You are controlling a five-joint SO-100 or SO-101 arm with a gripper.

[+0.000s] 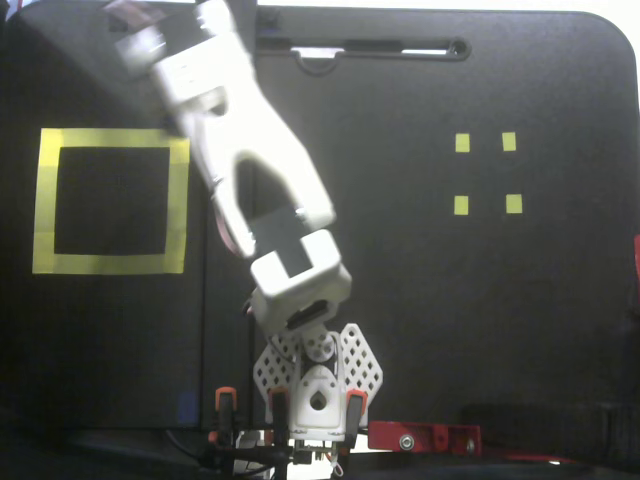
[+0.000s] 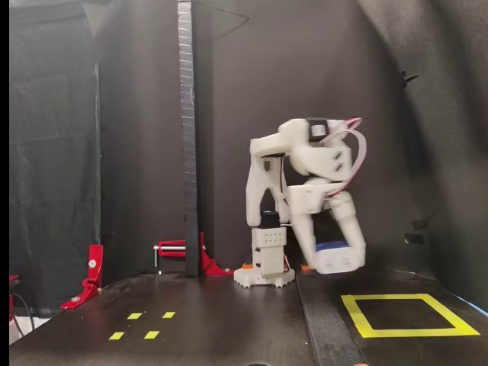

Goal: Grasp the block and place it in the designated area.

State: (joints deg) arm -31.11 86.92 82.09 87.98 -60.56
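White plastic arm [image 1: 262, 190] is stretched out over the black tabletop [image 1: 420, 300] in a fixed view from above, reaching up and to the left from its base [image 1: 318, 385] at the bottom edge. Its gripper [image 2: 335, 255] is motion-blurred in both fixed views. In the low front-facing view there's a small white block with a blue top [image 2: 331, 246] showing between the white fingers, so the gripper looks closed around it and is carrying it clear of the table, though the blur makes the exact finger contact hard to read. In the top-down view the block itself can't be picked out; the gripper end is just a smear near the top edge.

That big square frame of wide yellow tape with the black middle [image 1: 178, 200] sits on the left side from above, and on the right in the front view [image 2: 358, 314]. From the front, the gripper hangs above the table by the frame's near left corner, not over the middle. Four tiny yellow square markers [image 1: 462, 143] sit well apart on the other side. Red clamps [image 2: 181, 250] hold the table edge.
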